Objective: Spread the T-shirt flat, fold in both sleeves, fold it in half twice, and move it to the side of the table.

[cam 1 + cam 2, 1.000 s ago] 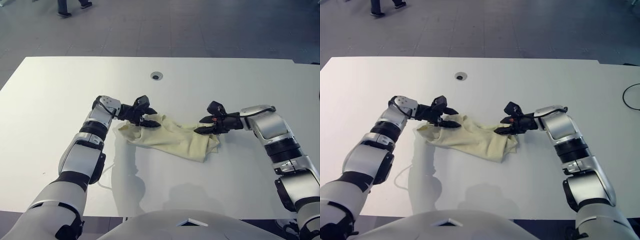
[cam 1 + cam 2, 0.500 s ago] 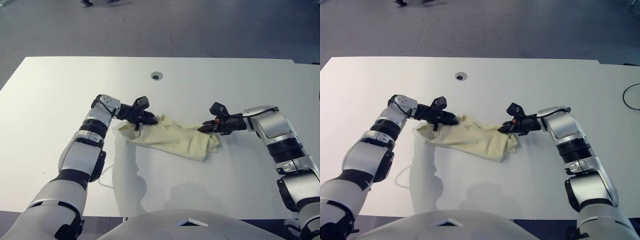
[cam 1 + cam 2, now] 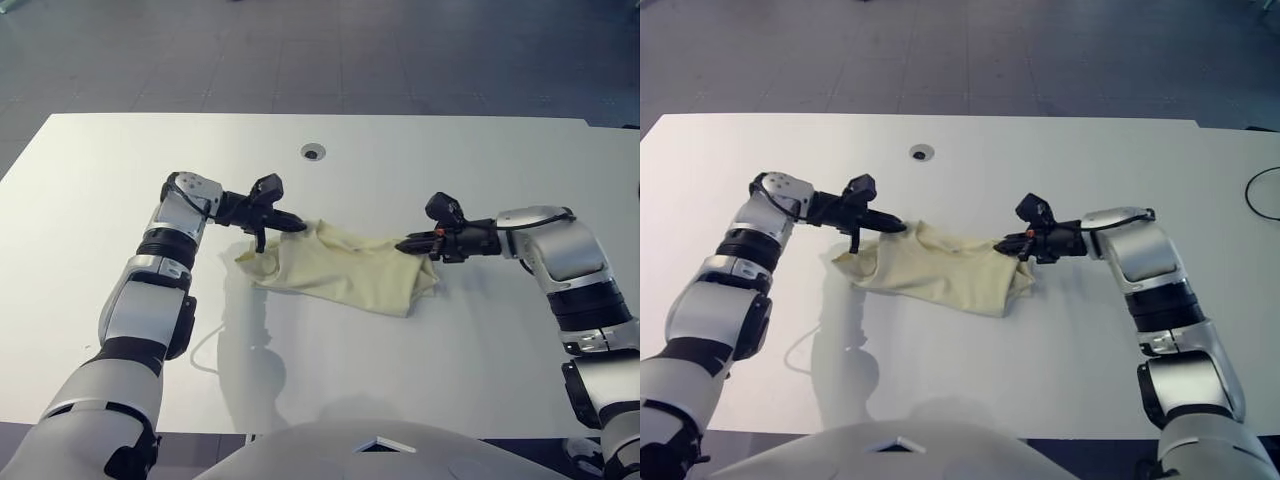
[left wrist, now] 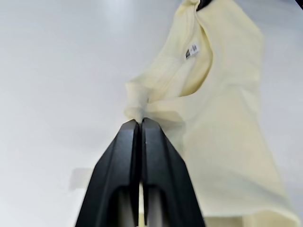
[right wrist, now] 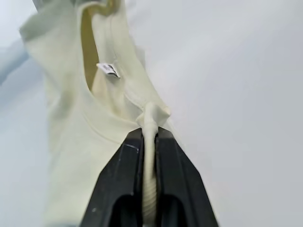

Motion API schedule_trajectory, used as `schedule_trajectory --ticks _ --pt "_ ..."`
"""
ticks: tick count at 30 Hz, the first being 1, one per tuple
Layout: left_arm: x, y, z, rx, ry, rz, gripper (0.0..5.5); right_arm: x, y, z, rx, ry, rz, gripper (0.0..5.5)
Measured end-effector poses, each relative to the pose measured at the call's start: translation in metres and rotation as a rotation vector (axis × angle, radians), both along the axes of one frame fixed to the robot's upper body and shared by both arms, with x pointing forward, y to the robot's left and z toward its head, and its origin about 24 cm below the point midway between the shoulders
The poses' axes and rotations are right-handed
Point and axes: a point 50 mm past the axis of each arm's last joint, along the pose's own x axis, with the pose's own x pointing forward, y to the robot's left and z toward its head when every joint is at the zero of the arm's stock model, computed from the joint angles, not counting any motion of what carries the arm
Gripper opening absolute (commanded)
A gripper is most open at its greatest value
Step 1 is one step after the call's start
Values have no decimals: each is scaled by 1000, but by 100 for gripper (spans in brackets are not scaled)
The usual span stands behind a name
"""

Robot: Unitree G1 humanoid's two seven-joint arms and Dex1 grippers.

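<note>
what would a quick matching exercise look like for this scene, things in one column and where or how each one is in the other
Column one:
1. left hand
2. right hand
3. T-shirt
4. hole in the table

Column two:
A. pale yellow, bunched, held at both ends
B. shut on the shirt's end on the robot's left
C. beyond the shirt, on the far part of the top
D. shut on the shirt's end on the robot's right

Pairs: 1-B, 2-D, 3-A, 4-C
</note>
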Motion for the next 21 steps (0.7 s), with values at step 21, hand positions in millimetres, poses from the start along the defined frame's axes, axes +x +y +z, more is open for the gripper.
schedule_trajectory --ticks 21 --pt "14 27 127 109 -683 157 0 55 19 97 188 -635 -34 10"
